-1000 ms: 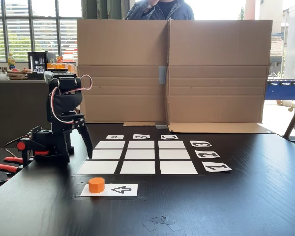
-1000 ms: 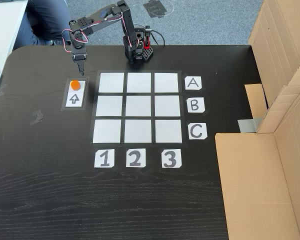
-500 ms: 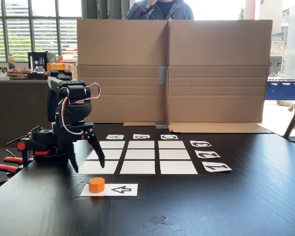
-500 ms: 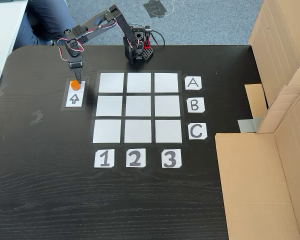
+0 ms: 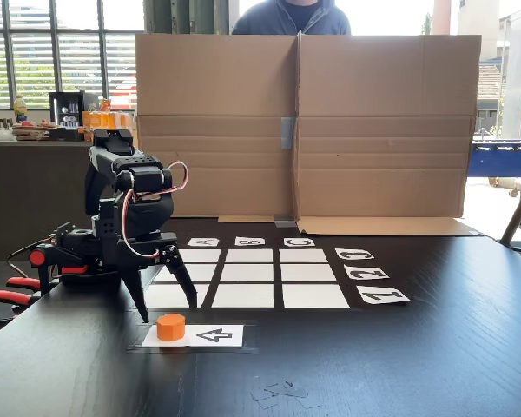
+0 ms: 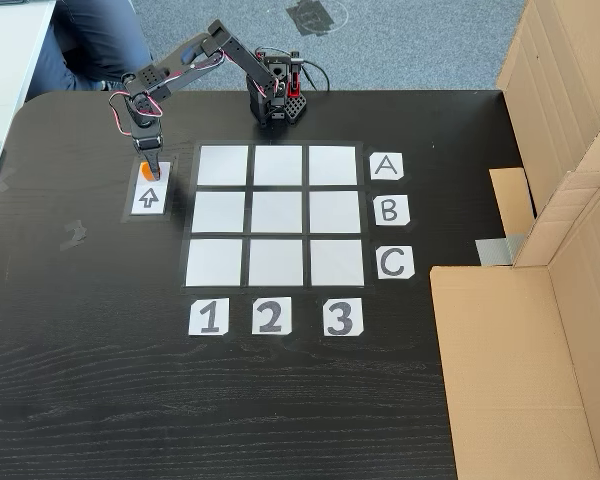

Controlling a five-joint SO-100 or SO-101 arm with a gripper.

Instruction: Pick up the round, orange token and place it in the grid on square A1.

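While its two fingers stand spread wide apart and hold nothing, the pincer (image 5: pixel 167 310) hangs just above the token (image 5: pixel 170 327), which sits on the arrow card (image 5: pixel 215 335) on the desk (image 5: pixel 399 365). In a fixed view from above, the pincer (image 6: pixel 152 174) covers most of the token (image 6: pixel 143 171). The grid (image 6: pixel 274 215) lies to the right of the pincer there, with A1 (image 6: pixel 223 165) its nearest cell.

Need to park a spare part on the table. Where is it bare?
Bare: the wide dark tabletop below the 1 2 3 tags, and the strip left of the arrow card. Crowded: the grid, the cardboard on the right, and the open claw over the token.
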